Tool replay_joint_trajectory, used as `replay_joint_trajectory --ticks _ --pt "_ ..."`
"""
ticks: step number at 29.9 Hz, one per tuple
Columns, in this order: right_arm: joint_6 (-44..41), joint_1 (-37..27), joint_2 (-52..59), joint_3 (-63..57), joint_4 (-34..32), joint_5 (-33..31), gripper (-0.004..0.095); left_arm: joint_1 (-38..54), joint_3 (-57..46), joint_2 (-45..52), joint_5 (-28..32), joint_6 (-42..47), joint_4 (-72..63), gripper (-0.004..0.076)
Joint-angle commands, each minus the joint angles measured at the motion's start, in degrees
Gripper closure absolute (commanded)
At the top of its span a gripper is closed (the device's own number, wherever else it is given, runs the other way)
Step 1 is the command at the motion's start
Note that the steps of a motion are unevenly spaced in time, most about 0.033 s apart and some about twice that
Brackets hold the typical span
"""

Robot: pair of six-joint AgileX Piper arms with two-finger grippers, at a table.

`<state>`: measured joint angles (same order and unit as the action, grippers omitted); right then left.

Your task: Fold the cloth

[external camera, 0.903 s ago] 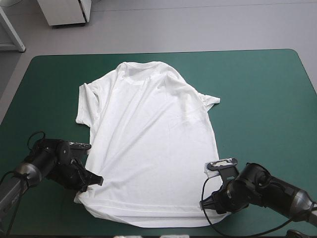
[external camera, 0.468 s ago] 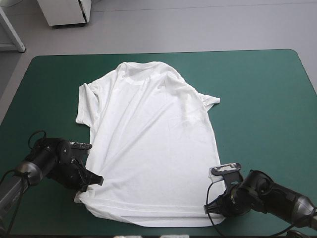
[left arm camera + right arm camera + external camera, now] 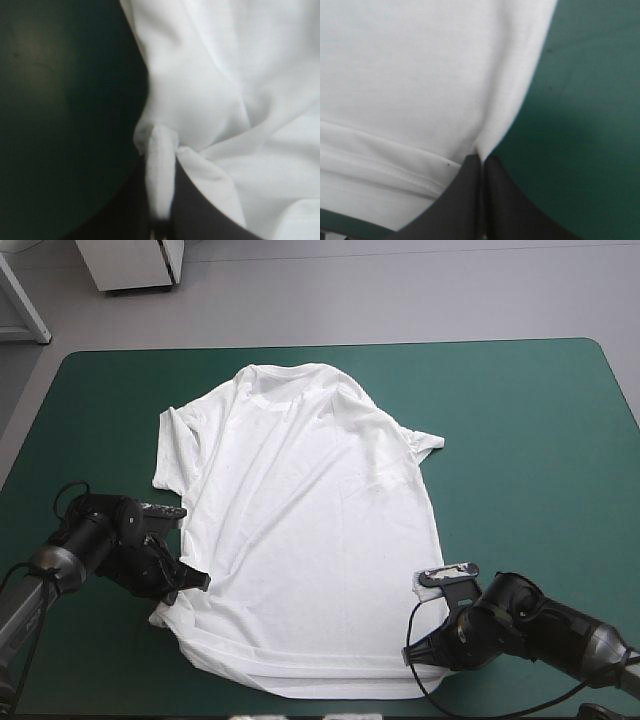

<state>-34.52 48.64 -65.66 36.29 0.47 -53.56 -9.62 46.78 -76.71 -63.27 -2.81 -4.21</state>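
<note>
My left gripper (image 3: 196,582) has tugged its pinched T-shirt (image 3: 300,510) hem corner toward the collar, while my right gripper (image 3: 420,651) clamps the opposite side edge, bare teal-green cover (image 3: 540,440) open beyond both.

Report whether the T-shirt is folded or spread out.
Spread, not folded: the T-shirt lies open, both sleeves out; left gripper and right gripper pinch its near corners.

T-shirt (image 3: 300,530) spread across middle; teal-green cover (image 3: 540,430) bare, passable to right and along far edge.
</note>
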Motion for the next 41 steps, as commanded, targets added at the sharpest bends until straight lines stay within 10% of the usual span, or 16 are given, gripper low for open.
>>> replay_joint_trajectory --ticks 1,7,16,41 --pt "-0.05 0.25 1.84 9.92 -5.86 -5.38 0.0925 -0.11 7.07 3.16 -2.97 0.05 -0.19 0.0733" --pt "1.84 0.25 2.38 26.01 -18.47 -18.15 0.0925 -0.11 18.83 6.41 -7.74 -0.31 0.22 0.0733" --pt "8.85 0.14 2.72 52.24 -31.87 -18.02 0.0925 -0.11 41.17 7.49 -10.33 -0.15 -2.88 0.0733" --pt "32.7 0.14 -18.92 113.16 -46.52 -13.36 0.0925 -0.11 84.12 -2.33 8.94 -8.75 -15.97 0.0733"
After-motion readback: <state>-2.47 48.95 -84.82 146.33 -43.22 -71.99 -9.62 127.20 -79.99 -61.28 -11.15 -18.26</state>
